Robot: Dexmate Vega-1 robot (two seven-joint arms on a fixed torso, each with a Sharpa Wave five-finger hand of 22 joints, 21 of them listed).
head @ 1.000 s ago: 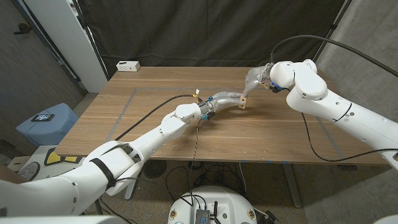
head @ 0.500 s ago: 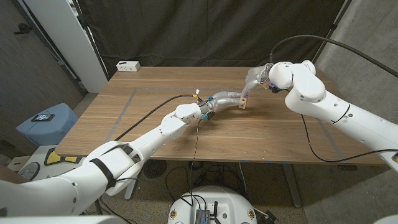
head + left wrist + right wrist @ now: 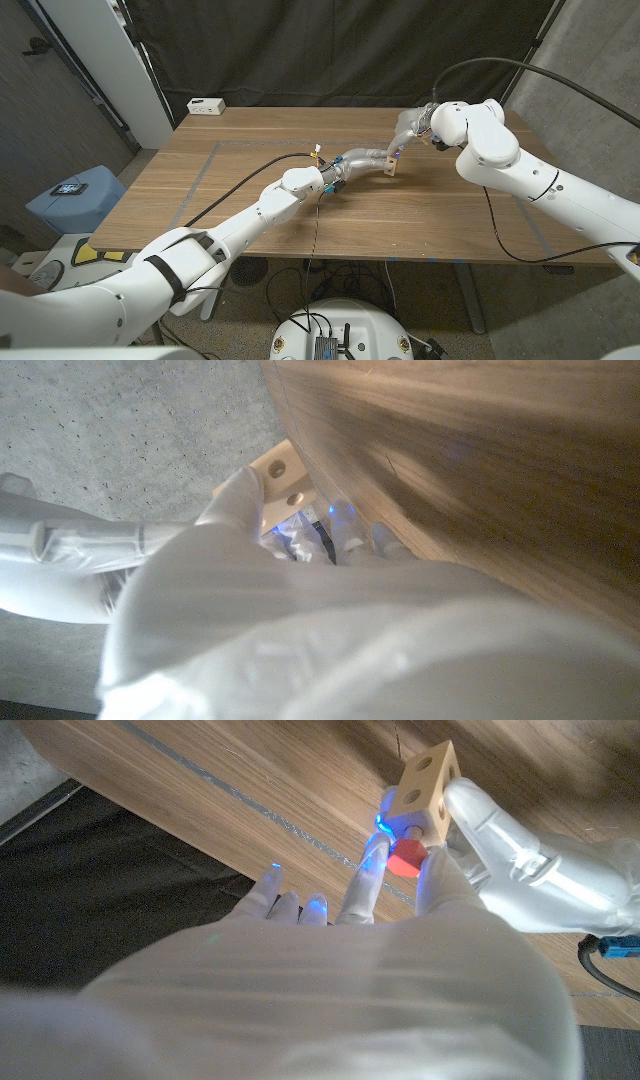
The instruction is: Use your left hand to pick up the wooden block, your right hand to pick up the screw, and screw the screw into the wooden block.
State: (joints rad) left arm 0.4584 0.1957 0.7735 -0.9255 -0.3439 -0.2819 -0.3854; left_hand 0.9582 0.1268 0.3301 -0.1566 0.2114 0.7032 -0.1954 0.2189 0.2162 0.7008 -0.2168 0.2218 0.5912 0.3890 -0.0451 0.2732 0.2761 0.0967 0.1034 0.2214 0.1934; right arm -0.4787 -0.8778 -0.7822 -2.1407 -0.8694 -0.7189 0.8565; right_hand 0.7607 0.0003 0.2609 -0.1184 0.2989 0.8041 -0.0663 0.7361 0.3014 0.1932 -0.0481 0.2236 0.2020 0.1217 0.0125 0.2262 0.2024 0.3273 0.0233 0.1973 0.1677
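A small wooden block [image 3: 392, 166] with round holes is held above the table's far middle by my left hand [image 3: 366, 158]. In the right wrist view the block [image 3: 428, 778] sits in the left hand [image 3: 525, 860]. My right hand [image 3: 340, 950] pinches a red-headed screw [image 3: 404, 859] between thumb and finger, pressed against the block's face. The screw's shaft is hidden. My right hand [image 3: 411, 127] meets the block from behind in the head view. In the left wrist view the block [image 3: 283, 470] pokes out past the left hand [image 3: 260, 570].
A white box [image 3: 206, 105] lies at the table's far left corner. Grey tape lines [image 3: 204, 172] run across the wooden table [image 3: 450, 215]. A blue bin [image 3: 74, 200] stands on the floor to the left. A black cable [image 3: 240, 180] trails along my left arm.
My right arm has shifted slightly to the left at the block. The left hand and the block have stayed in place.
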